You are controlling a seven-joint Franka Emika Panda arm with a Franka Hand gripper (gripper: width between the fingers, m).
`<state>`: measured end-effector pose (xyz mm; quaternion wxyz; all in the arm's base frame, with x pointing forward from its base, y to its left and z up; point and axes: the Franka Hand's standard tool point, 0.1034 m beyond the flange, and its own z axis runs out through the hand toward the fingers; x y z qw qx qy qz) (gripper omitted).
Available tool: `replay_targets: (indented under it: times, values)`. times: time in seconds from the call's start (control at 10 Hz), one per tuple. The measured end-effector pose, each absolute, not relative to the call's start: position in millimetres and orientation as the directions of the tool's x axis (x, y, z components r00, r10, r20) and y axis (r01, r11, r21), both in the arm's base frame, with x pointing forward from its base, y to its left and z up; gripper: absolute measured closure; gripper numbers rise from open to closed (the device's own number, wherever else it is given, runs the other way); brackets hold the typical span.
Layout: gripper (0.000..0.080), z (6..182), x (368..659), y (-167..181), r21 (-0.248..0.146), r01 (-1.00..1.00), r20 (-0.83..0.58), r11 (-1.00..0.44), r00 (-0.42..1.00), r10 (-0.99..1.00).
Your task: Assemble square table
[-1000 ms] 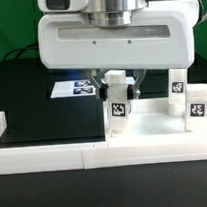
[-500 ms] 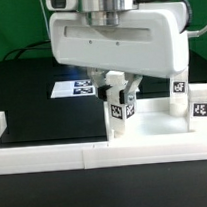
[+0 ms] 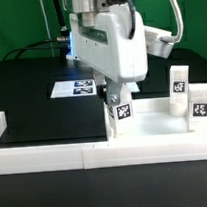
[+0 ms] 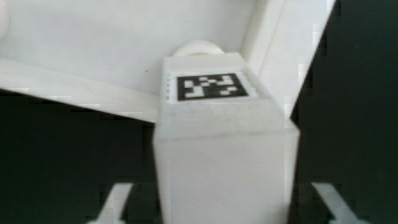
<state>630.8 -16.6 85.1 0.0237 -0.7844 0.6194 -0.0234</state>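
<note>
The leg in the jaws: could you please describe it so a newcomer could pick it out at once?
Start at the square table top in the exterior view. At its front left corner stands a white tagged leg, held in the jaws. Two other legs stand free, further towards that view's right, and one stands behind the held leg.

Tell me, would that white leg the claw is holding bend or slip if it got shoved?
The leg looks like a solid plastic block with flat faces, so it is probably stiff. Its smooth surface may be a bit slippery, though the gripper clamps its flat sides squarely. Standing tall and narrow on the tabletop, it would likely tip rather than roll.
</note>
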Motion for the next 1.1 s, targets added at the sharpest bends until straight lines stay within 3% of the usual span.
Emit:
replay_targets:
  times: [0.2,0.4,0.5,0.6,0.7,0.8,0.9,1.0,1.1]
  values:
    - [0.0509,84.8,629,-17,-0.058,-0.992,-0.003,-0.109,0.109,-0.994]
    - [0.0508,84.0,620,-11,-0.082,-0.969,-0.065,0.234,-0.229,-0.971]
    - [0.0508,84.6,619,-5,-0.071,-0.932,-0.085,0.356,-0.35,-0.933]
    - [0.0413,83.7,619,-6,-0.074,-0.944,-0.08,0.321,-0.316,-0.945]
    - [0.0413,82.7,618,-6,-0.074,-0.951,-0.078,0.301,-0.295,-0.952]
    - [0.0241,82.2,618,-5,-0.073,-0.954,-0.077,0.292,-0.286,-0.955]
    - [0.0241,81.1,616,-1,-0.064,-0.989,-0.056,0.131,-0.127,-0.99]
    - [0.0169,81.0,618,6,-0.057,-0.996,-0.021,-0.064,0.065,-0.998]
    - [0.0155,79.6,619,12,-0.064,-0.975,0.006,-0.211,0.211,-0.977]
